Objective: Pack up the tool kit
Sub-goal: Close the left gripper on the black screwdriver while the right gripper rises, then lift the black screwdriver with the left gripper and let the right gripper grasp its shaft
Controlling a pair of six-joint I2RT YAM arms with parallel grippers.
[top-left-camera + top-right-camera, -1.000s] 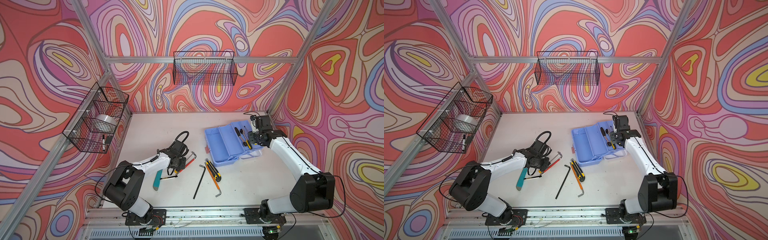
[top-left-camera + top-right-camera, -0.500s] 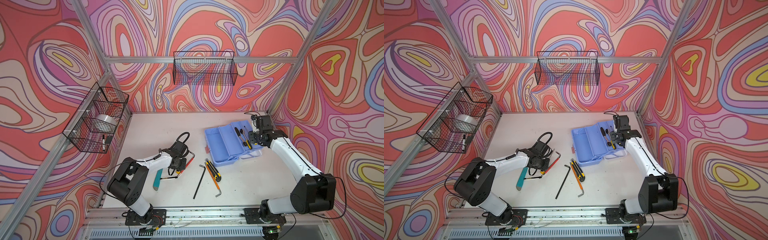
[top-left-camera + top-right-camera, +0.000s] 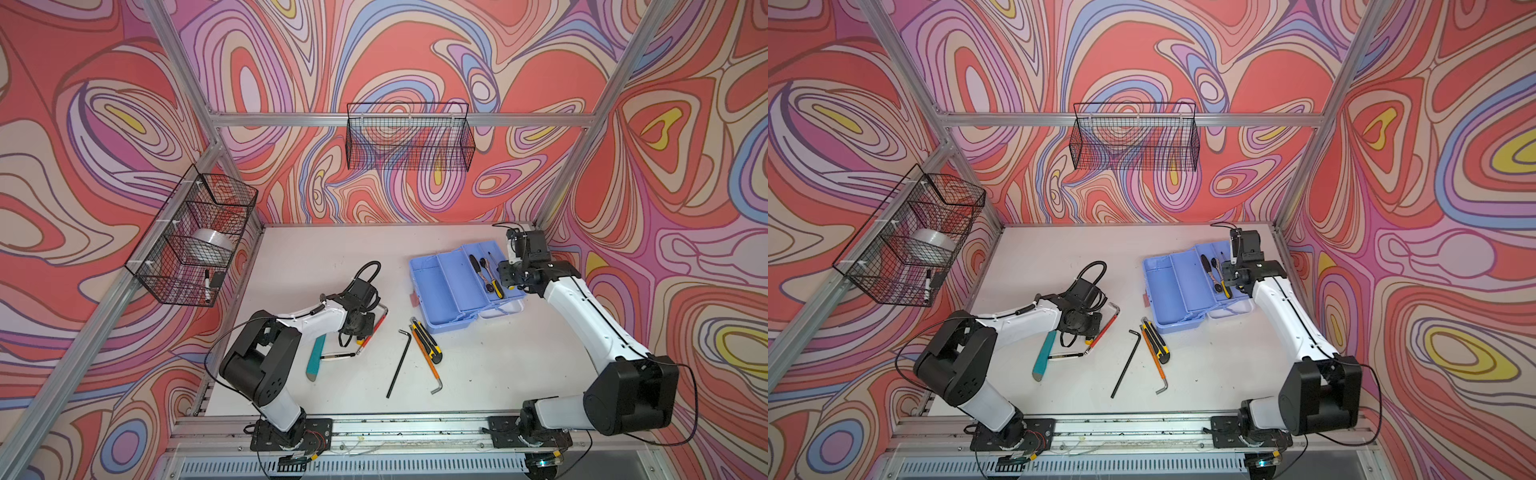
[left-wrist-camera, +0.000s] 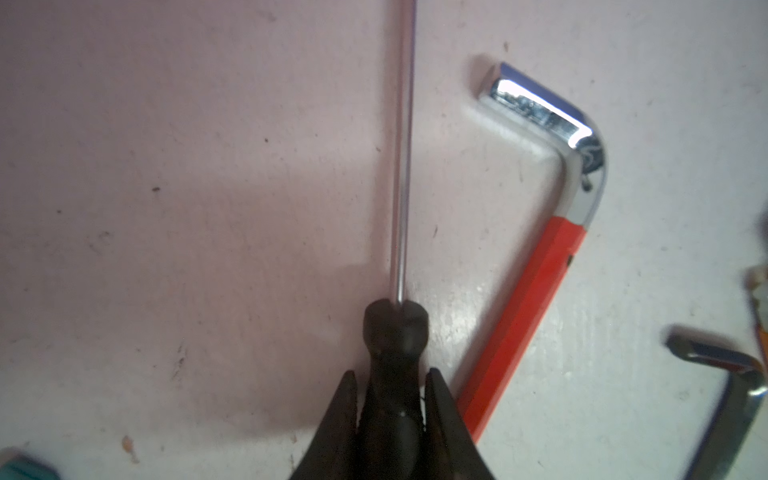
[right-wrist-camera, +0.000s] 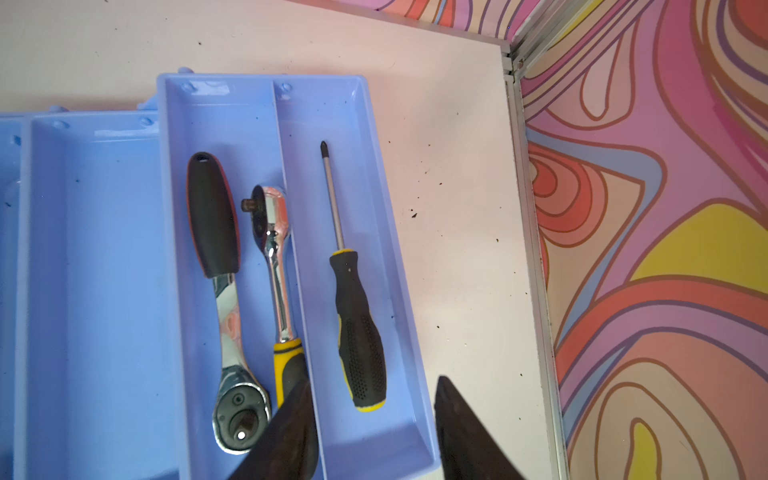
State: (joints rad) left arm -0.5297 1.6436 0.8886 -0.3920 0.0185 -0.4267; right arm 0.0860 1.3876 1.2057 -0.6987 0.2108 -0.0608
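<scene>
Swirling red, pink and lilac walls close round a white tabletop (image 3: 316, 266), and the packing looks about half done. The toolbox (image 3: 440, 286) sits open at the far right with its blue trays spread. In its right-hand tray a black-handled ratchet (image 5: 214, 216) and a yellow-handled ratchet (image 5: 276, 257) lie side by side. A yellow-and-black screwdriver (image 5: 359, 328) lies in the narrow compartment just right of them. The wide middle trough looks bare.

The right hand (image 5: 375, 382) hangs just above the near end of that tray, its fingers moderately apart with nothing between them.

The left hand (image 4: 391, 371) is low at left of centre, drawn in narrow with a finger on either side of the black handle of a long-shafted screwdriver (image 4: 395, 332). That tool lies flat, its shaft pointing away from the hand, just beside a red-sleeved hex key (image 4: 528, 303).

So the step in hand, as I read it, is picking up this screwdriver. The next move calls for a firm grip and a straight lift clear of the red key. Then comes a carry right and far to the box, with the long shaft lined up along a compartment. The right hand would do well to clear the tray first.

Loose near the middle wait a black hex key (image 3: 399, 361), an orange hex key (image 3: 426, 361) and a utility knife (image 3: 428, 340), and at the left a teal tool (image 3: 316, 357).
</scene>
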